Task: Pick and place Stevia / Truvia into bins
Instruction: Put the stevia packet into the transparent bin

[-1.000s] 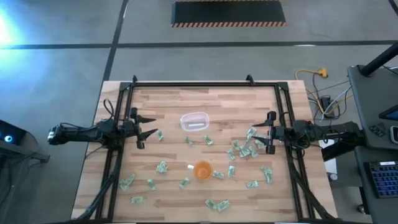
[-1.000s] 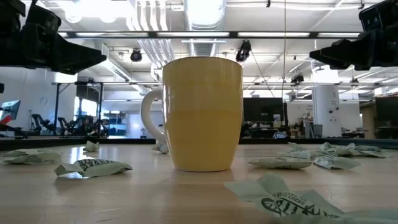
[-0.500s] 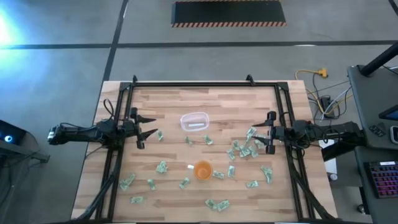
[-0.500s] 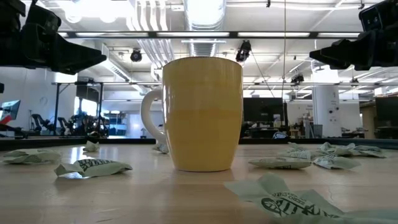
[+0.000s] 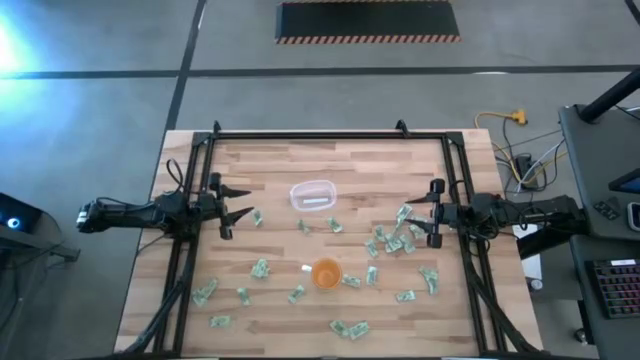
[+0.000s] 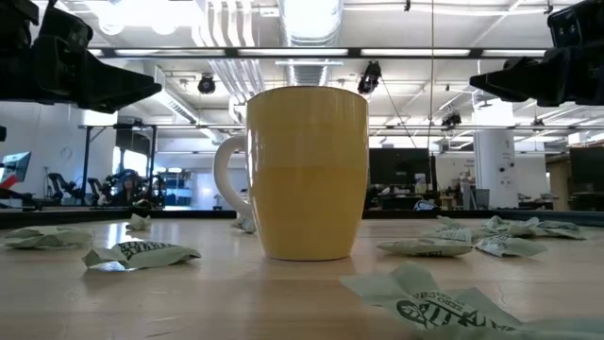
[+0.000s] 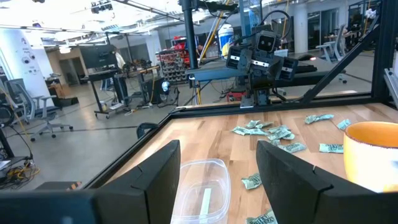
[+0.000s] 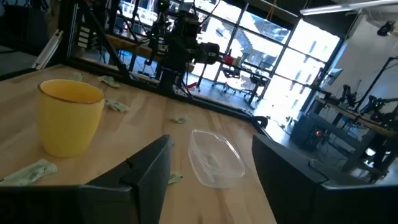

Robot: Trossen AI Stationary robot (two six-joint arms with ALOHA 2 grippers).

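Observation:
Several pale green and white Stevia / Truvia sachets lie flat on the wooden table: a cluster on the right (image 5: 392, 240) and loose ones near the front (image 5: 260, 268) (image 6: 142, 253). The clear bin (image 5: 313, 195) (image 7: 199, 186) (image 8: 214, 158) stands at mid-table, toward the far side, with a white strip inside. My left gripper (image 5: 240, 203) (image 7: 219, 146) hovers open at the left edge, pointing level toward the bin. My right gripper (image 5: 412, 213) (image 8: 211, 140) hovers open at the right edge, above the sachet cluster, facing the left one. Neither gripper has anything between its fingers.
An orange-yellow cup (image 5: 326, 272) (image 6: 307, 170) stands upright near the front middle, with a white handle on its side. A black frame of rails (image 5: 310, 135) borders the table's far, left and right sides. A desk with a keyboard (image 5: 610, 280) stands off to the right.

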